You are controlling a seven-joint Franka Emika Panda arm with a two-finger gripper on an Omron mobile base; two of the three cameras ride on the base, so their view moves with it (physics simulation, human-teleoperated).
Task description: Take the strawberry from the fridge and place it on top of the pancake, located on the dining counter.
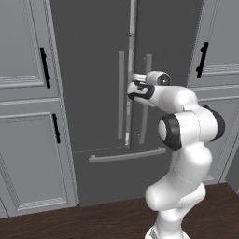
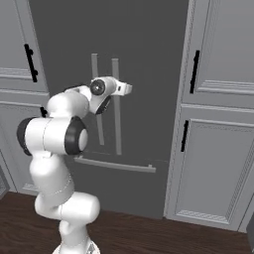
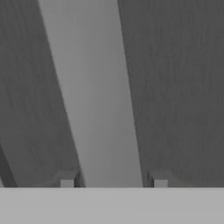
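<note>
Light grey panelled cabinets stand on both sides of the tall dark unit. On the left, an upper cabinet door (image 1: 21, 46) carries a vertical black handle (image 1: 44, 67) near its right edge, and the lower door (image 1: 32, 158) beneath it has a shorter black handle (image 1: 56, 128). On the right, an upper door (image 2: 223, 44) has a black handle (image 2: 196, 72) by its left edge, and the lower door (image 2: 216, 168) has one (image 2: 185, 136) too. Dark brown wooden floor (image 2: 149, 235) runs along the cabinets' bottom edge
</note>
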